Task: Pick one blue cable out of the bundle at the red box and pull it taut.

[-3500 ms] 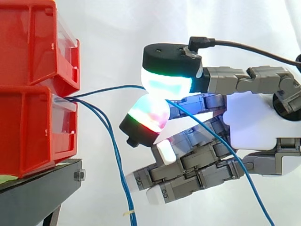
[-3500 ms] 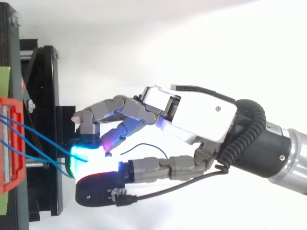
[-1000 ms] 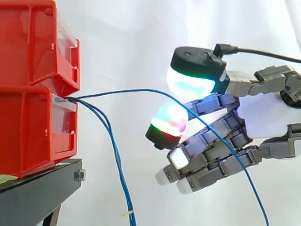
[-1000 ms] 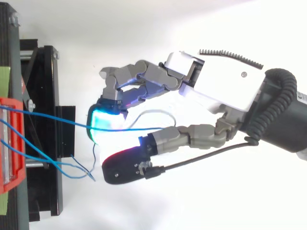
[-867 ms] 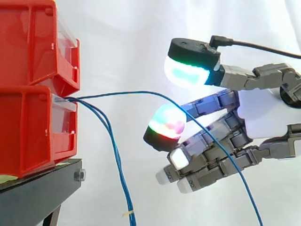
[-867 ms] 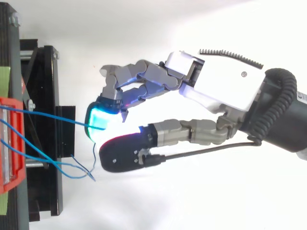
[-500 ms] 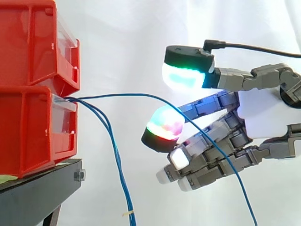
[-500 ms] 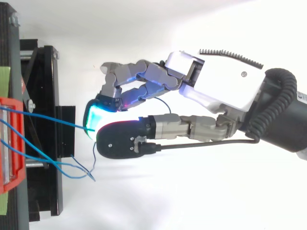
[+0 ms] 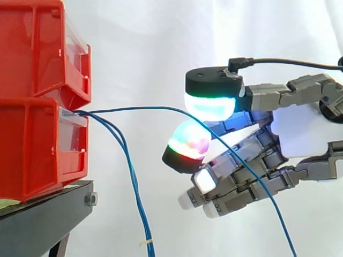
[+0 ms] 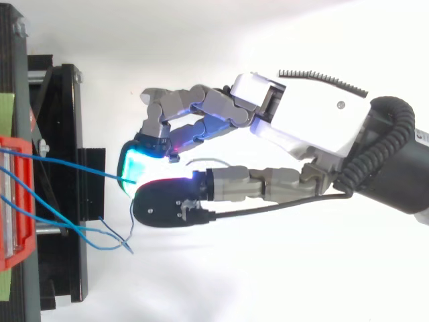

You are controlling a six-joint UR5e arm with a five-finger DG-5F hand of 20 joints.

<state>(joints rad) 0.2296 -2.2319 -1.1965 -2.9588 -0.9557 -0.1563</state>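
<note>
Close in, the robot hand (image 9: 292, 134) has two glowing pads (image 9: 210, 106) not yet closed on one blue cable (image 9: 139, 108), and the rest of the fingers are curled underneath, holding nothing. It would be a thin pinch, and the wire seems to sit near the pads' rounded edges, so on a pull to the right it may simply slide through. The cable's tail drops away down to the right past those curled fingers, and it could snag there. Moving left, the span back to the box bows in a gentle arc and is not yet taut, so there is slack to take up before any tension arrives. A sudden jerk at that point could pop the grip. Further left, the rest of the bundle (image 9: 131, 182) hangs down just beside the chosen strand, and all of it leaves the same slot. If the strands are crossed in there, the neighbours get dragged along. Farthest left is the red box (image 9: 32, 144) on its black stand (image 9: 43, 219). Too hard a pull might shift it or yank the wire free.
</note>
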